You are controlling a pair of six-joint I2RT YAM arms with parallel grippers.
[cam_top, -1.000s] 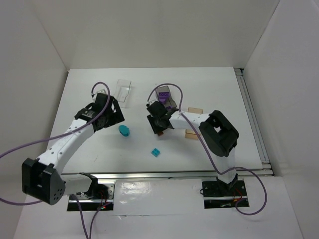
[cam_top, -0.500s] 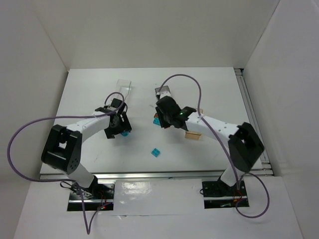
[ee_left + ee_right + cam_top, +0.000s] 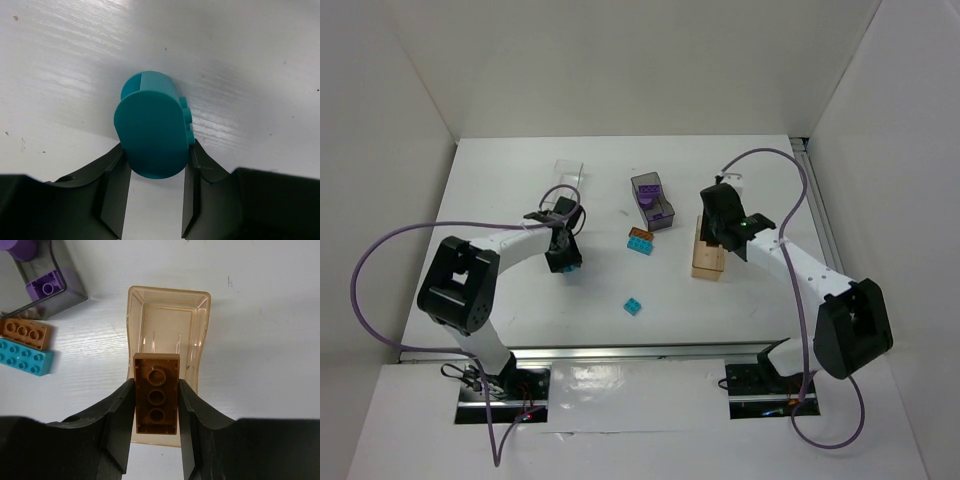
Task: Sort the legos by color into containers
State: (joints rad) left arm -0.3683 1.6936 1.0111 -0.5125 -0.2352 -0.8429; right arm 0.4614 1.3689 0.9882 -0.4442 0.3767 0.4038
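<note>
My left gripper (image 3: 157, 150) is down at the table and shut on a teal rounded lego (image 3: 152, 127), with a finger pressed on each side. In the top view that lego (image 3: 568, 266) peeks out under the left gripper (image 3: 563, 255). My right gripper (image 3: 156, 390) is shut on an orange-brown brick (image 3: 156, 400), its hollow underside facing the camera. It hangs over the orange-tan container (image 3: 167, 315), also seen as the orange-tan container (image 3: 708, 262) below the right gripper (image 3: 718, 232). The smoky grey container (image 3: 653, 200) holds purple legos (image 3: 46, 286).
An orange-brown brick (image 3: 641, 233) and a teal brick (image 3: 640, 245) lie side by side between the arms. A small teal brick (image 3: 633, 307) lies nearer the bases. The clear container (image 3: 568, 172) stands behind the left gripper.
The left gripper came down around the teal rounded lego and closed on it. The right arm swung right, from beside the grey container to over the orange-tan one, carrying the orange-brown brick.
</note>
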